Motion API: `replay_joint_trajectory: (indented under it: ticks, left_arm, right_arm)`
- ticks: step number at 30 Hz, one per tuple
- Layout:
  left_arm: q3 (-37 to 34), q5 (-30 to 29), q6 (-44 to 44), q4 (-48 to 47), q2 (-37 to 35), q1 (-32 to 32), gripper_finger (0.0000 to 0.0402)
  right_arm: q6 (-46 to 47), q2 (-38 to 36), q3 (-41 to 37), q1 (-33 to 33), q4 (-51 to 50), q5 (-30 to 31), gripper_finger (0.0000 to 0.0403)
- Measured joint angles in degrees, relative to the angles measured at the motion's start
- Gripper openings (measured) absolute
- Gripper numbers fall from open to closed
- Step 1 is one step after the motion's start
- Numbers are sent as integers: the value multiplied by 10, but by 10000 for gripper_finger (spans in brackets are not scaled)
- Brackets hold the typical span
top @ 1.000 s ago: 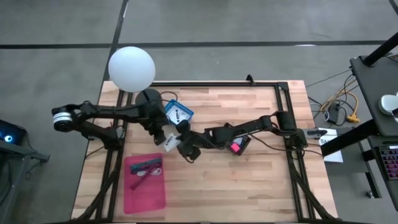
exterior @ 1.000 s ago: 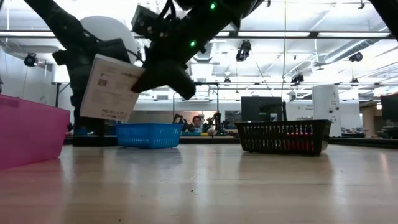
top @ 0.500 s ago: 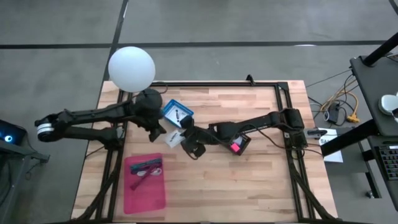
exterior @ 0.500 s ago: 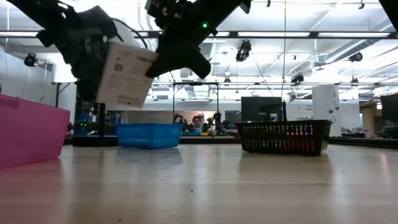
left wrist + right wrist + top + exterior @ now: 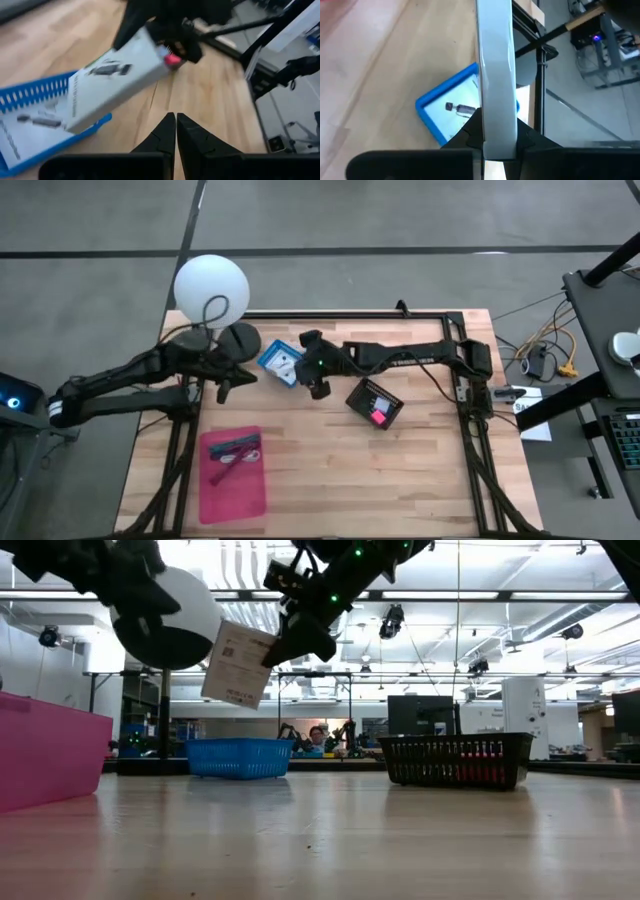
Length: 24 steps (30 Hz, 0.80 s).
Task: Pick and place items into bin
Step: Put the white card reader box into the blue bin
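Observation:
A flat white card with black print (image 5: 288,372) hangs in the air over the blue basket (image 5: 272,358), which stands on the table with another printed card inside. My right gripper (image 5: 303,372) is shut on the hanging card. That card shows tilted in the low view (image 5: 238,664) and edge-on in the right wrist view (image 5: 495,65). My left gripper (image 5: 222,386) hovers left of the basket, shut and holding nothing (image 5: 176,131). A pink bin (image 5: 234,470) near the left front holds a dark teal item and a purple one. My right gripper pinches the white card between its two fingers (image 5: 470,134), one on each flat face, at the card's upper right edge (image 5: 268,646). It reaches in from the table's right, slanting down. The card is lifted clear and hangs tilted below the fingers.
A black basket (image 5: 375,402) with a magenta item stands right of centre. A white globe lamp (image 5: 211,288) sits at the far left corner. Black frame rails (image 5: 455,330) run along the far and side edges. Bare wood lies toward the near right.
My right gripper has carried the white card from mid-table up and toward the far edge, over the blue basket. My left gripper has drawn back from the card toward the table's left.

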Motion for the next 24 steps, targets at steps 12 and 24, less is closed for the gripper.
replay_joint_trajectory:
  ticks: [12, 24]
  left_arm:
    - [1, -1, -44, 25, -101, 0, 0]
    - [1, -11, -76, 61, -198, 0, 0]
  right_arm:
    - [-173, 25, -1, -53, 43, -88, 20]
    - [-313, 25, -14, -114, 70, -147, 19]
